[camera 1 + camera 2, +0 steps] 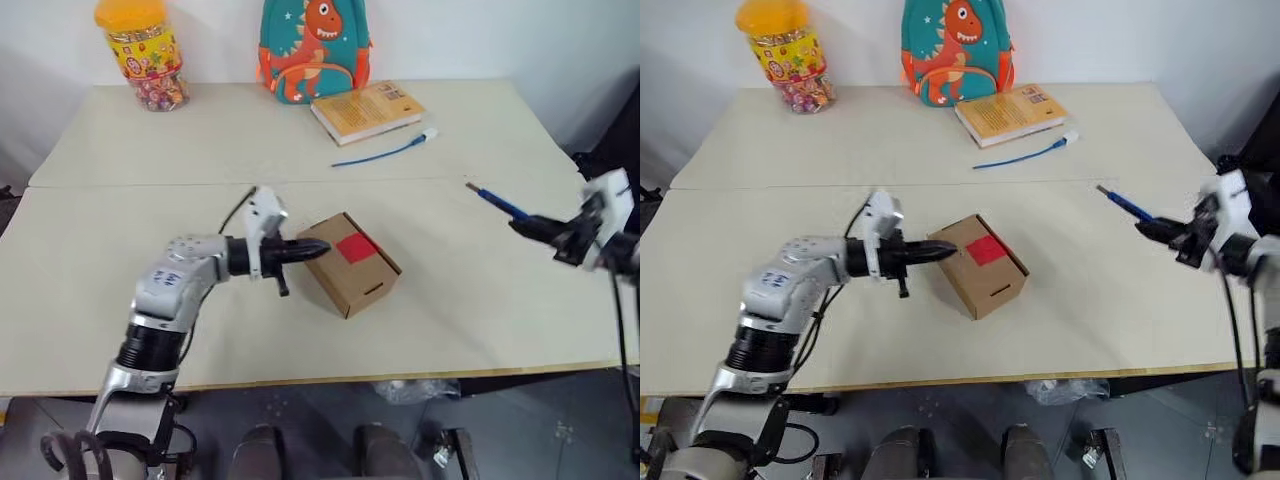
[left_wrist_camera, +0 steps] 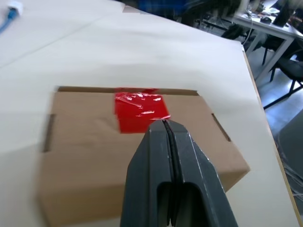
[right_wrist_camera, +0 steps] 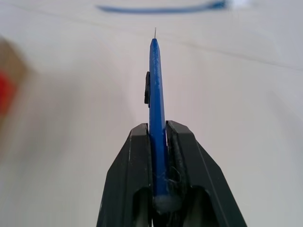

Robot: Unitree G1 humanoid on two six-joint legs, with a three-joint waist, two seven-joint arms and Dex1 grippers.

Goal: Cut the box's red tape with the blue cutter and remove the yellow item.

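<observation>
Gripping blue cutter (image 3: pixel 155 109) (right gripper (image 3: pixel 158 130))

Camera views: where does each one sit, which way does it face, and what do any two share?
Head, both eyes: forward and down over the table; both arms show.
Left wrist: along the shut left gripper at the box and red tape.
Right wrist: along the right gripper clamping the blue cutter.
Shared: box and tape, head and left wrist.
</observation>
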